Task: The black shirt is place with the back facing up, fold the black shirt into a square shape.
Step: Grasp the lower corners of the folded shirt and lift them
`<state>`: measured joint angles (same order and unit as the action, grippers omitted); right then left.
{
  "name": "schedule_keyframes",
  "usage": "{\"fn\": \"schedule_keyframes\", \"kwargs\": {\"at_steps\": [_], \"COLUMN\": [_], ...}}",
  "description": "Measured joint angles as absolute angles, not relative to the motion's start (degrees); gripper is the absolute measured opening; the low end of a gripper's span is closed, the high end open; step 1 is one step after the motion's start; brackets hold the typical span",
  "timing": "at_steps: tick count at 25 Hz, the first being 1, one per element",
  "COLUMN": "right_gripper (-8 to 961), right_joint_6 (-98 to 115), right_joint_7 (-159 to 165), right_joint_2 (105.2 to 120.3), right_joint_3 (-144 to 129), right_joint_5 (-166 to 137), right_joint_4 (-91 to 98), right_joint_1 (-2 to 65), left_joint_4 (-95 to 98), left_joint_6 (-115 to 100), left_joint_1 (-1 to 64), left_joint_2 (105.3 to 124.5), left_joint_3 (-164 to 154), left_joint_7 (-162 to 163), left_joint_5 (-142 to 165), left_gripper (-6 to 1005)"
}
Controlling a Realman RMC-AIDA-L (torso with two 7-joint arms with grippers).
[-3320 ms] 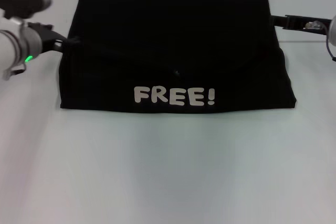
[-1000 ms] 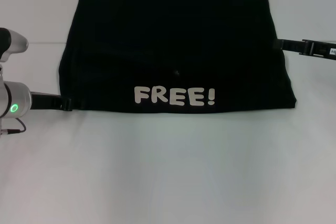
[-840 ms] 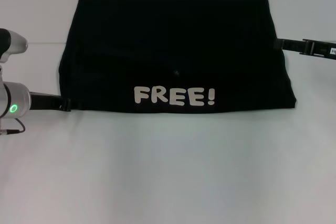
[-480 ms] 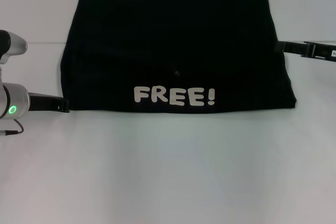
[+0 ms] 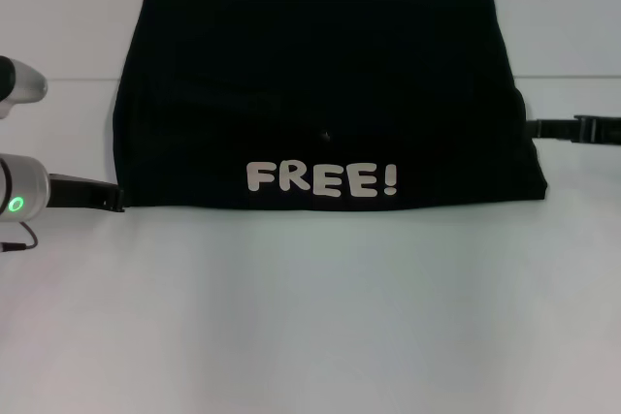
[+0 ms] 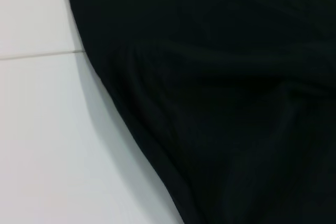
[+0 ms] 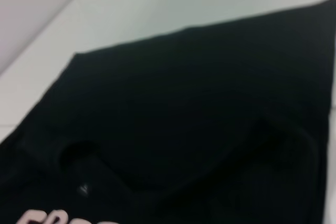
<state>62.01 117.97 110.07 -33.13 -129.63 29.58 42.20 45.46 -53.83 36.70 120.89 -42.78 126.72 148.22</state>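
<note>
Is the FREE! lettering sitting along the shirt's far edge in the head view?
No, the white lettering sits near the near edge of the black shirt, just above its front fold.

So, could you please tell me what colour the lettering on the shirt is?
White, on the black shirt; clearest in the head view.

Light: bright, even | shadows: faint | right wrist view: blurred

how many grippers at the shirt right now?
2. Left gripper sits at the black shirt's near-left corner; right gripper sits at its right edge, roughly mid-height.
</note>
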Motion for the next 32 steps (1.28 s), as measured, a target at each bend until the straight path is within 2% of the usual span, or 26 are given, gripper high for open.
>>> {"fn": "schedule_keyframes", "kwargs": {"at_steps": [7,19,25,28,32], "right_gripper": [730,688,467,227,78], "right_joint_6": [62.2,55.4,54.2,54.1,53.9], "right_joint_7": [119.6,119.2,118.7,118.1,118.1], "right_joint_2": [110.07,113.33,114.11,114.22,114.24], "right_joint_3": [-33.4,-34.2,-34.3,-34.2,-34.2], "right_joint_5": [-133.9,-134.6,-134.5,-134.3,-134.2], "right_joint_4": [28.5,25.8,25.0,25.0,25.1], "right_joint_1": [42.2,43.9,44.1,43.7,43.3], "left_joint_4": [47.0,46.7,46.4,46.2,45.9], "left_joint_6": [-55.8,-55.4,-54.8,-54.7,-54.6], "left_joint_1": [36.1,36.7,36.7,36.7,36.7], "left_joint_2": [120.52,120.26,120.23,120.23,120.23], "left_joint_3": [-42.5,-42.4,-42.3,-42.3,-42.3], "left_joint_7": [126.6,125.5,125.2,125.0,124.7], "left_joint_5": [148.1,148.1,147.9,147.9,147.9], "left_gripper": [20,19,20,20,19]}}
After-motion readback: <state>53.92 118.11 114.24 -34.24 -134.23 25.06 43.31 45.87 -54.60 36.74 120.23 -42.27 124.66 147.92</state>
